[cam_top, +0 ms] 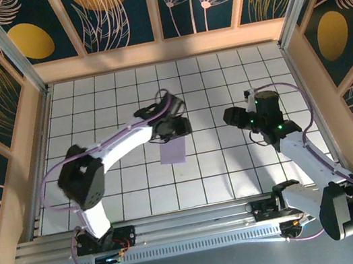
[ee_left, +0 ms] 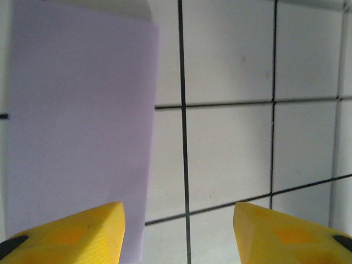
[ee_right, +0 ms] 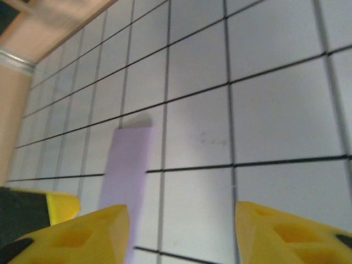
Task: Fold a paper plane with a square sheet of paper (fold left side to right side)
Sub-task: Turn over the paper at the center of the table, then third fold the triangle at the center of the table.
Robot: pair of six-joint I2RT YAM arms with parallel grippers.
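Observation:
The pale lavender sheet of paper [cam_top: 173, 152] lies flat on the white grid floor near the middle, showing as a rectangle about one tile wide. My left gripper [cam_top: 173, 130] hovers over the back part of its right edge. In the left wrist view the paper [ee_left: 82, 110] takes up the left side, and my left gripper [ee_left: 179, 234] is open, its left finger [ee_left: 82, 231] over the paper's right edge, with bare tile between the fingers. My right gripper [cam_top: 237, 117] is to the right of the paper, apart from it. From the right wrist the paper [ee_right: 129, 165] is at the left, and that gripper [ee_right: 181, 234] is open and holds nothing.
The white tiled floor [cam_top: 133, 194] is boxed in by wooden frame walls [cam_top: 32, 130] and a metal rail [cam_top: 179, 224] at the near edge. A yellow fingertip of the left gripper [ee_right: 61, 206] shows at the left in the right wrist view.

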